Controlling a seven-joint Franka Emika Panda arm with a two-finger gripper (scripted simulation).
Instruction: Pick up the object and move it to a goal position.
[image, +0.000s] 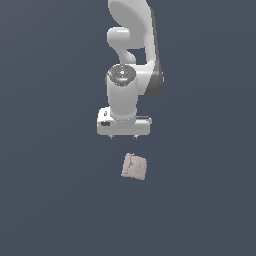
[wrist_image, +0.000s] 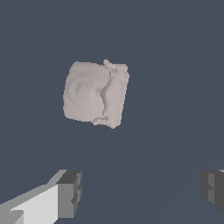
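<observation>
Object (image: 134, 166) lies apart from released end effector (wrist_image: 140, 190); wrist view shows its ridge.

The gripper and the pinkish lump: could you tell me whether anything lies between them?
Nothing does. In the wrist view, only bare dark floor separates the open gripper from the lump; the exterior view shows the same empty gap.

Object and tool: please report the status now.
Tool open, holding nothing. Object lies on the floor, apart from the tool, not between the fingers. Nothing seen in the way.
</observation>
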